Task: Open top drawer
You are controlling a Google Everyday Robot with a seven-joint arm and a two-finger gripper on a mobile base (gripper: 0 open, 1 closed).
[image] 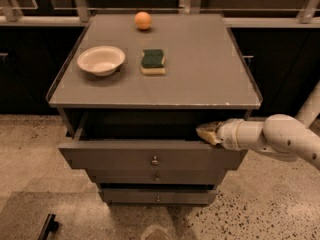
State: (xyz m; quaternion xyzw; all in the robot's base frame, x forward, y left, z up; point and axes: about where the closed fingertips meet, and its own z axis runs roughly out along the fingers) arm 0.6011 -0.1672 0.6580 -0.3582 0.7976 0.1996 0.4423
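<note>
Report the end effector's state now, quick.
End effector: at the right end of the top drawer's upper front edge; open or closed cannot be told.

Grey drawer cabinet seen from the front and above. The top drawer (115,156) stands pulled partly out, a dark gap showing between its front and the cabinet top (205,79); a small round knob (155,160) sits at the centre of its front. The gripper (207,133), on a white arm (280,136) entering from the right, rests at the right end of the drawer front's upper edge. Below are the middle drawer (125,176) and bottom drawer (130,196). On the cabinet top: a white bowl (101,60), a green sponge (152,62), an orange (143,20).
</note>
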